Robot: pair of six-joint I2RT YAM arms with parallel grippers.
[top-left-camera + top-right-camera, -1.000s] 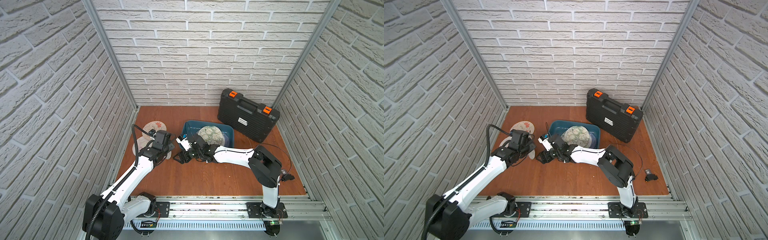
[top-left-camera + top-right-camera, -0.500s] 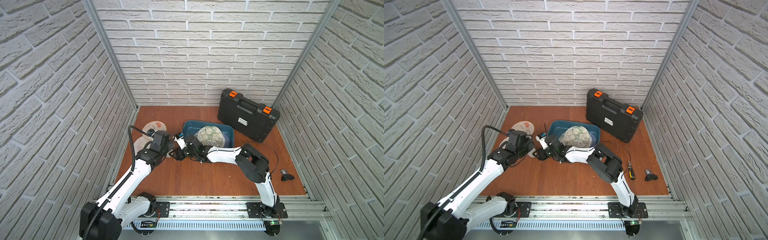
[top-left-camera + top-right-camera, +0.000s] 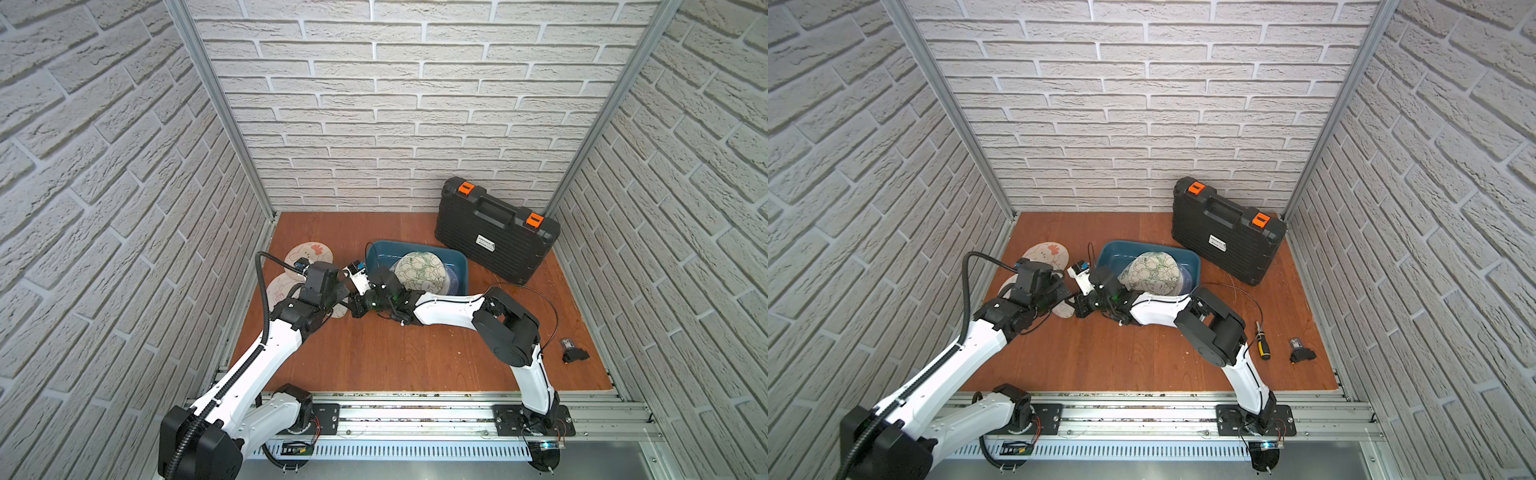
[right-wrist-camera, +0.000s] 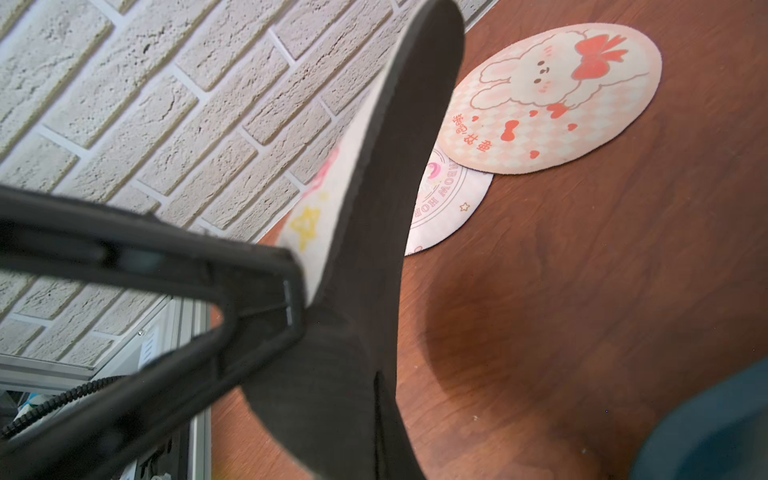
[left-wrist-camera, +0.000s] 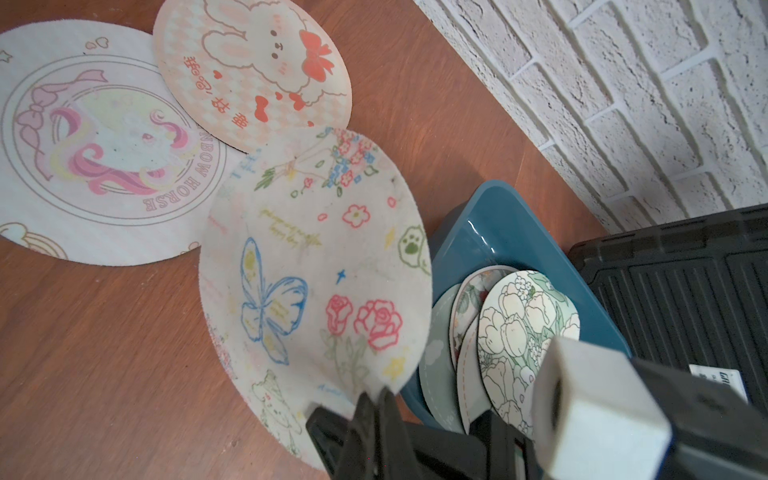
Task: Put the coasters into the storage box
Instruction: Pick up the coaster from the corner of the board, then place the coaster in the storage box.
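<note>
A cream coaster printed with a butterfly and roses hangs tilted above the floor, pinched at one edge by my left gripper, which is shut. My right gripper is shut on the same coaster, whose black underside shows in the middle of its view. In both top views the two grippers meet left of the teal storage box. The box holds several coasters. A rabbit coaster and a unicorn coaster lie on the floor, overlapping.
A black case with orange latches lies behind the box at the back right. A screwdriver and a small black part lie at the right. Brick walls close three sides.
My right gripper has moved left to the left gripper and closed on the coaster held there. The left gripper has stayed shut on it.
</note>
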